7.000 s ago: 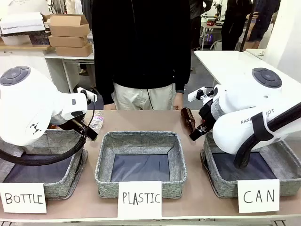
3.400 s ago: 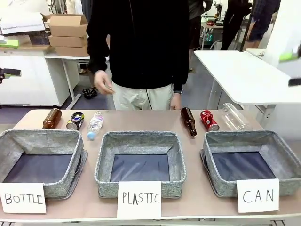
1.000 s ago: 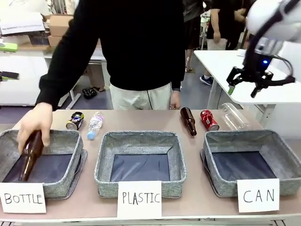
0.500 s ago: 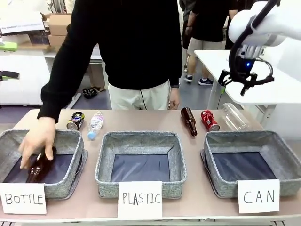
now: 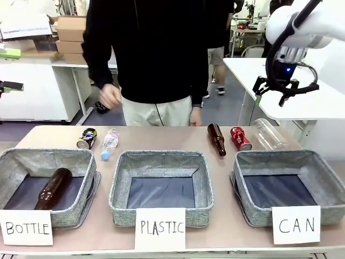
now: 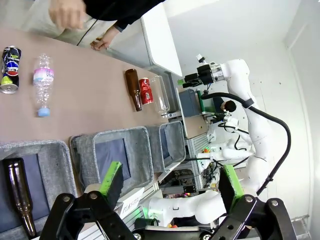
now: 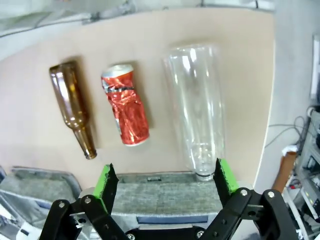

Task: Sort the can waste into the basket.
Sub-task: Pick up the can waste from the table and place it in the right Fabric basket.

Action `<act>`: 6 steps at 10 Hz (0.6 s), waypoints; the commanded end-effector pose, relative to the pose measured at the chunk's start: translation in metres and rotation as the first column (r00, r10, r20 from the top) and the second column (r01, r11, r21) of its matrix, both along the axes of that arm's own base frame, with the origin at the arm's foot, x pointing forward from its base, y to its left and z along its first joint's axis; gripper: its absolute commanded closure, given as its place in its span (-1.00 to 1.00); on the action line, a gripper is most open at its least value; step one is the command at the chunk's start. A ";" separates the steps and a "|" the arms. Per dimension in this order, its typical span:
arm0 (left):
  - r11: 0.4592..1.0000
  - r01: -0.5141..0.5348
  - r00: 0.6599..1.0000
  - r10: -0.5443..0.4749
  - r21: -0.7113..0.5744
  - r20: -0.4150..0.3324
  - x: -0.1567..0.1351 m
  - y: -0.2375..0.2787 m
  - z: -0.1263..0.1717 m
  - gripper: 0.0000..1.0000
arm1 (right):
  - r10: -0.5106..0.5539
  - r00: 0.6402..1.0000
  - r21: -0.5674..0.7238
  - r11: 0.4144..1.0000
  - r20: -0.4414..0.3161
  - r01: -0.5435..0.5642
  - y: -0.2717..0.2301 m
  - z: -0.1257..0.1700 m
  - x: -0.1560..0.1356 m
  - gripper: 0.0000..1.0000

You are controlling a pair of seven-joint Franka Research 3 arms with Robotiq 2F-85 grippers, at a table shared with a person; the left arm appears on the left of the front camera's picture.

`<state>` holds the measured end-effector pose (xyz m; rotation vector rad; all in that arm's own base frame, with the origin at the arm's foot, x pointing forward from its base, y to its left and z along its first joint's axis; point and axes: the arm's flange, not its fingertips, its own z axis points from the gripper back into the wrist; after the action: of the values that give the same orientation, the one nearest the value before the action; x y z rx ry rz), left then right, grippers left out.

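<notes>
The shiny red can (image 5: 240, 138) lies on the table behind the CAN basket (image 5: 253, 211), between a brown bottle and a clear bottle. In the right wrist view the red can (image 7: 125, 107) is straight below, slightly left of centre. My right gripper (image 5: 285, 91) hangs open high above that spot, holding nothing; the right gripper (image 7: 166, 172) has the table behind the basket under it. The dark blue-black can (image 5: 86, 138) lies at the far left. My left gripper (image 6: 170, 175) is open and empty, raised at the left edge (image 5: 9, 69).
A brown bottle (image 5: 216, 138) and a clear plastic bottle (image 5: 268, 134) flank the red can. A small plastic bottle (image 5: 109, 142) lies beside the dark can. Another brown bottle (image 5: 53, 189) rests in the BOTTLE basket (image 5: 81, 208). The PLASTIC basket (image 5: 116, 189) stands mid-table. The person's hand (image 5: 109, 97) is raised.
The person laid a brown bottle in the BOTTLE basket and pulled the hand back up. My right gripper came in over the far right and shifted slightly, staying open.
</notes>
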<state>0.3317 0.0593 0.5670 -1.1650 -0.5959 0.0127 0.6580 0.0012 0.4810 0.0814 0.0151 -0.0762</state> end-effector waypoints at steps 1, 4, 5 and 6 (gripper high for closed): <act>1.000 0.007 1.000 -0.007 -0.016 0.030 0.002 -0.001 0.000 -1.00 | 0.000 1.000 0.000 1.000 0.000 0.000 0.000 0.000 0.000 -1.00; 1.000 0.007 1.000 -0.007 -0.016 0.030 0.002 -0.001 0.000 -1.00 | 0.192 0.980 -0.054 0.979 -0.049 -0.195 0.066 -0.091 -0.028 -1.00; 1.000 0.007 1.000 -0.007 -0.016 0.030 0.002 -0.001 0.000 -1.00 | 0.202 0.978 -0.085 0.975 -0.056 -0.206 0.069 -0.112 -0.032 -1.00; 1.000 0.007 1.000 -0.007 -0.016 0.030 0.002 -0.001 0.000 -1.00 | 0.197 0.979 -0.090 0.976 -0.044 -0.200 0.069 -0.127 -0.034 -1.00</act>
<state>0.3318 0.0590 0.5672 -1.1643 -0.5957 0.0120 0.6285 0.0854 0.3568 0.0284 0.1014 0.1295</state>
